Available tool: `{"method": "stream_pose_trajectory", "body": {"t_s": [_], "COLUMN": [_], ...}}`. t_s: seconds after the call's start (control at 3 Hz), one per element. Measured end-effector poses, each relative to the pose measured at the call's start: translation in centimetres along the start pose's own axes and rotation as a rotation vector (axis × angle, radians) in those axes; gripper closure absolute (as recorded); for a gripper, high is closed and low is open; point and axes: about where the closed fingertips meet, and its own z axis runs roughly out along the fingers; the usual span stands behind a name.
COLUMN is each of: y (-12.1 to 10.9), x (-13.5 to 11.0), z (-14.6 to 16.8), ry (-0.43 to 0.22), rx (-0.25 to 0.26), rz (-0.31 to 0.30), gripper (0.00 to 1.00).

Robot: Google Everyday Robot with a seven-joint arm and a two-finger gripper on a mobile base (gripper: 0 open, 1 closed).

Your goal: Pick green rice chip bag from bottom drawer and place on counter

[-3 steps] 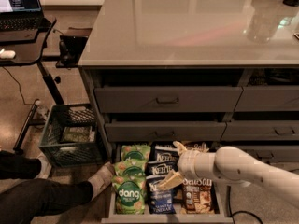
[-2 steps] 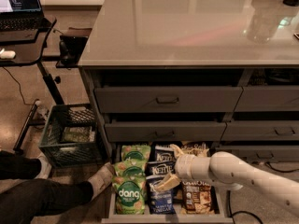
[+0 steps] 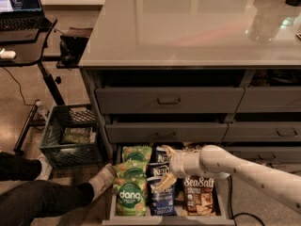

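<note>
Bottom drawer [image 3: 164,219]: standing pulled out below the near edge of the counter [image 3: 188,36], toward its near-left corner.
Green rice chip bag [image 3: 129,197]: lying at the drawer's front left, "dang" lettering facing up, with more green bags [image 3: 136,153] lying behind it.
Gripper [image 3: 165,180]: hovering just right of that bag, over the blue Kettle bags [image 3: 162,202]; it is open.
Sea Salt bag [image 3: 198,194]: lying rightmost.
Grey drawers [image 3: 169,100]: sitting shut under the counter's near edge.
</note>
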Motion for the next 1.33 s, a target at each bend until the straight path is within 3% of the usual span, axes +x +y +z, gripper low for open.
{"method": "stream_pose_trajectory", "body": {"t_s": [0.33, 0.67, 1.33], "y": [-0.5, -0.7, -1.3], "x": [1.1, 1.8, 1.7], "z": [1.6, 2.9, 3.7], "ry": [0.024, 0.144, 0.160], "rx": [-0.047, -0.069, -0.046], "rz": [-0.044, -0.076, -0.045], "gripper": [0.00, 0.00, 0.00]}}
